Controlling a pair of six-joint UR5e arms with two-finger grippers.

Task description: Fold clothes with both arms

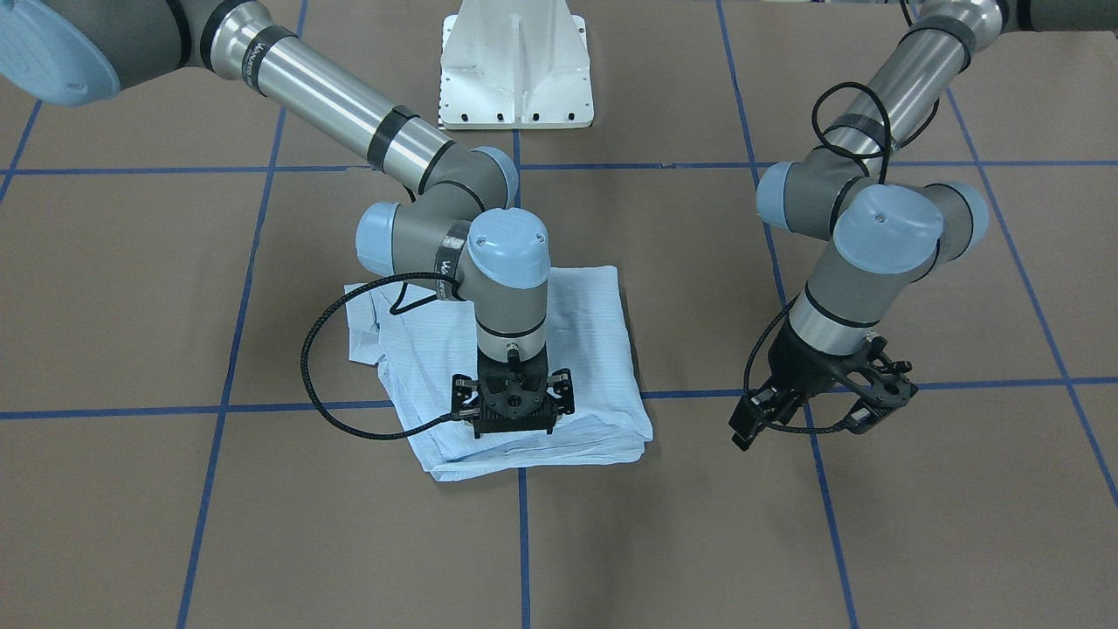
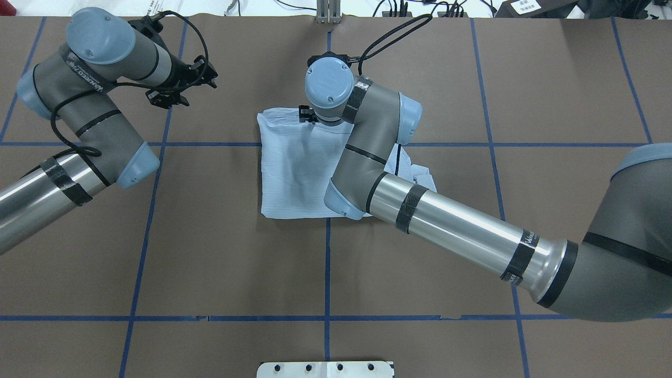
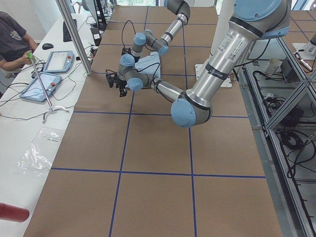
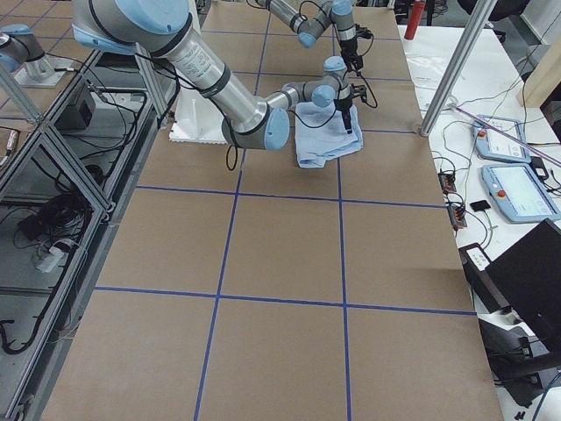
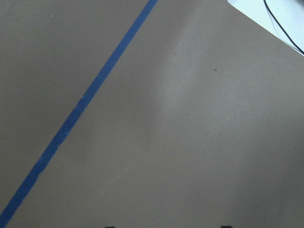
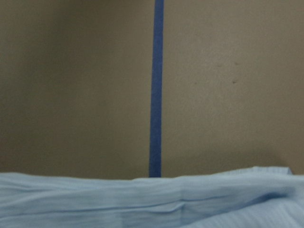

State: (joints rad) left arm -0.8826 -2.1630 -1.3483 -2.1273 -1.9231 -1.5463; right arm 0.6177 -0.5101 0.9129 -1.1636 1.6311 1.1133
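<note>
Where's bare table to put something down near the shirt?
Bare: the row of squares between the shirt and the white pedestal base, and the strip between the shirt and the left gripper. Crowded: the centre, where the right gripper and right arm sit over the shirt.

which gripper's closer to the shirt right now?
Right. The right gripper is directly over the folded shirt, at its operator-side edge. The left gripper hangs off to the side over bare table, clear of the cloth.
</note>
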